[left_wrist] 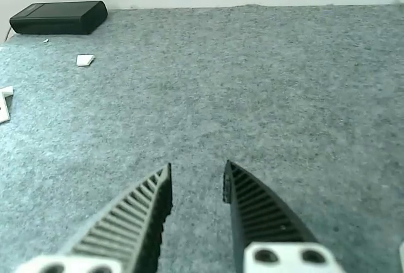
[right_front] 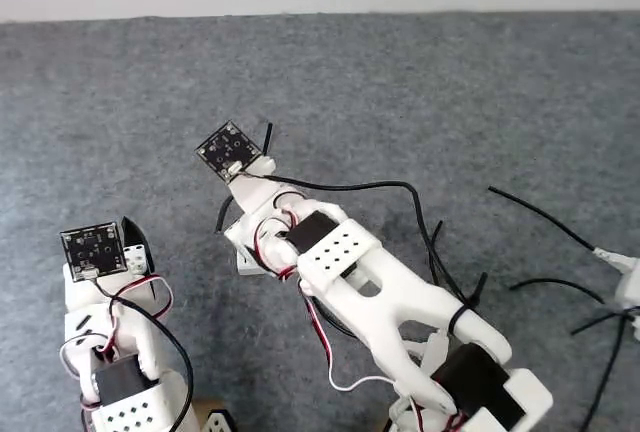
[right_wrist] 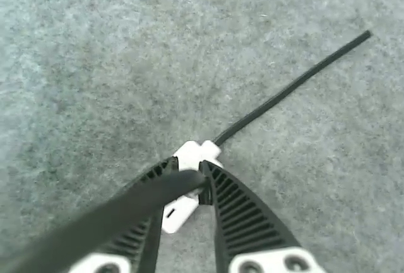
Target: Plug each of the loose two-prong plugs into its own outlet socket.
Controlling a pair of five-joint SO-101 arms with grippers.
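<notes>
My right gripper [right_wrist: 188, 167] is shut on a small white two-prong plug [right_wrist: 197, 153], held low over the grey carpet. An outlet socket's thin black cord [right_wrist: 290, 86] trails away across the carpet, and its free end [right_front: 268, 136] sticks out past the right arm's wrist camera [right_front: 228, 148] in the high view. My left gripper [left_wrist: 197, 181] hangs open over bare carpet with nothing between its ribbed fingers. It sits at the near left [right_front: 130, 236] of the table. The white outlet socket lies right under my right gripper's fingertips.
A white connector [right_front: 624, 274] with several black cords [right_front: 540, 214] lies at the table's right edge. Far off in the left wrist view are a black box [left_wrist: 60, 17] and two small white pieces [left_wrist: 85, 60]. The held plug's cord crosses close to the right arm's camera.
</notes>
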